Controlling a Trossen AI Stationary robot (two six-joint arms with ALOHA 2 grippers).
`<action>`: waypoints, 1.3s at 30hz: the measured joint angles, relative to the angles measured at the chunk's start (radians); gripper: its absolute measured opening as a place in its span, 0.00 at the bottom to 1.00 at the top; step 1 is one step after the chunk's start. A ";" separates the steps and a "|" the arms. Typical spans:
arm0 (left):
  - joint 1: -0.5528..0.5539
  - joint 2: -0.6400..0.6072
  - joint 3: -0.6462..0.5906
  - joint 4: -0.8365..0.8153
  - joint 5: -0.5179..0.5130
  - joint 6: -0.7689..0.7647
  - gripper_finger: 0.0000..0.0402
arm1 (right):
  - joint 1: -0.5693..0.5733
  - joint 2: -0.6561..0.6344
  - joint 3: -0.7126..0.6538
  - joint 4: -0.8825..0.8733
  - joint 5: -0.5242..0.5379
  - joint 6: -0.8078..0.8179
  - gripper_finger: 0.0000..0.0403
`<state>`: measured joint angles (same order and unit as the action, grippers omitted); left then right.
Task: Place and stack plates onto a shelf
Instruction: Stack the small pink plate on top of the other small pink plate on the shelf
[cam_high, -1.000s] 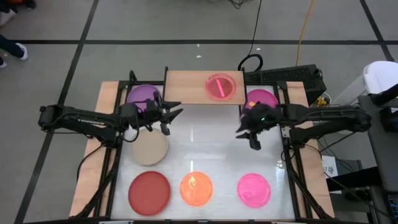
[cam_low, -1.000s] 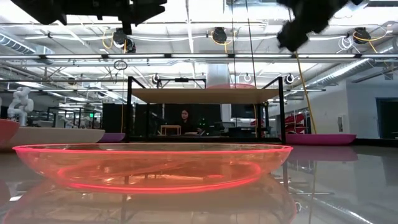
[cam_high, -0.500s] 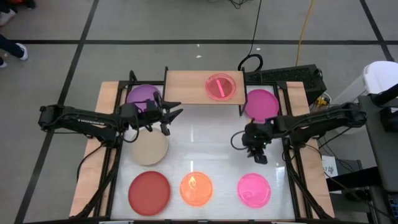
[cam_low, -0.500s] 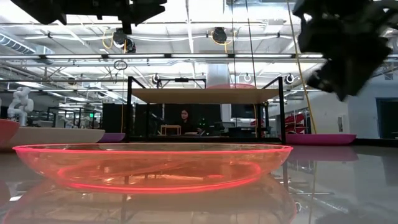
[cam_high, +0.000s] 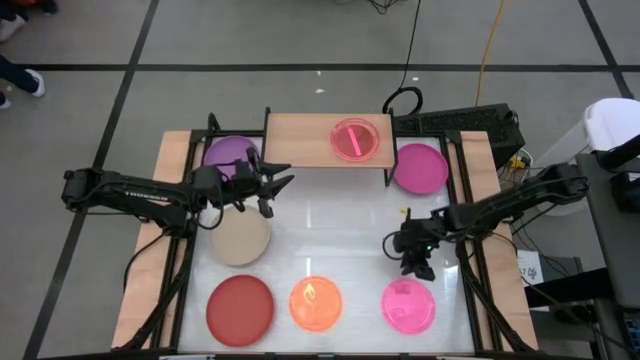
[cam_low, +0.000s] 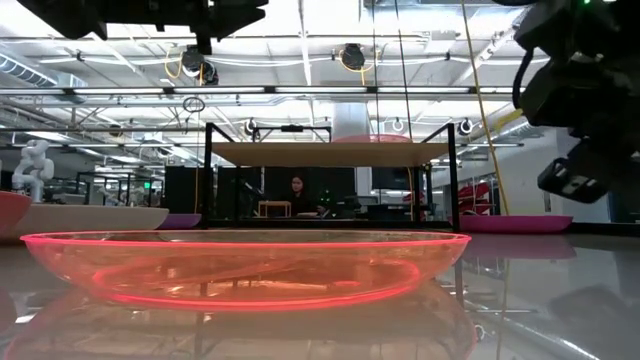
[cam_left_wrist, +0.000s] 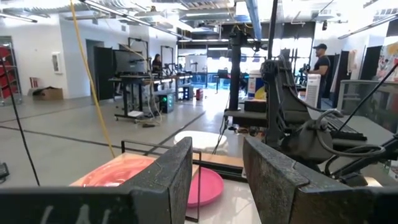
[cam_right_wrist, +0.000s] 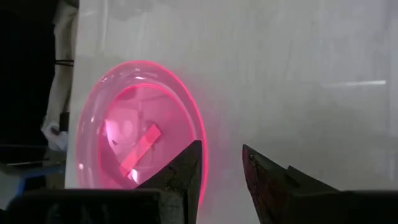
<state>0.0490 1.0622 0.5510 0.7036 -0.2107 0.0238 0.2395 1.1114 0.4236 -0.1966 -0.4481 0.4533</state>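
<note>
The right gripper (cam_high: 418, 258) hangs over the near right part of the white table (cam_high: 330, 220), and just beyond its fingertips, toward the table's front edge, lies the small translucent pink plate (cam_high: 408, 305). In the right wrist view that plate (cam_right_wrist: 140, 146) lies off to the left of the two dark fingers (cam_right_wrist: 180, 177), its near rim meeting the left-hand one, with bare table in the gap between them. The fingers stand a modest way apart and hold nothing; the gap looks about right for pinching a thin rim. Being round, the plate has no long axis to square up to, so I'd say the move turns only on reaching the closest arc of the rim, which sits a little forward of and below the fingertips. How high the gripper is above the table is hard to tell from above; in the low view it still hangs clear of the surface.

The left gripper (cam_high: 272, 185) waits well apart, up near the beige plate (cam_high: 240, 238) and the purple plate (cam_high: 229, 155), its fingers (cam_left_wrist: 165, 180) also parted and empty. It is much the farther of the two from the pink plate, so this pick looks like the right arm's job.

The shelf (cam_high: 325, 140) stands at the far edge, on the opposite side of the right gripper from the plate. One translucent pink plate (cam_high: 355, 139) already rests on it. A magenta plate (cam_high: 420, 167), a red plate (cam_high: 239, 307) and an orange plate (cam_high: 315, 303) remain on the table.
</note>
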 joint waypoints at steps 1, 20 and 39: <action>0.000 0.000 0.000 0.000 0.000 0.000 0.37 | 0.007 0.000 -0.008 0.018 0.000 0.012 0.24; 0.000 0.000 0.000 -0.003 0.007 -0.010 0.37 | 0.175 0.000 -0.077 0.148 0.180 0.154 0.24; 0.000 0.000 0.000 -0.006 0.007 -0.010 0.37 | 0.188 0.107 -0.074 0.190 0.208 0.202 0.24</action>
<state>0.0490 1.0622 0.5514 0.6975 -0.2035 0.0135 0.4274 1.2182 0.3492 -0.0063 -0.2398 0.6558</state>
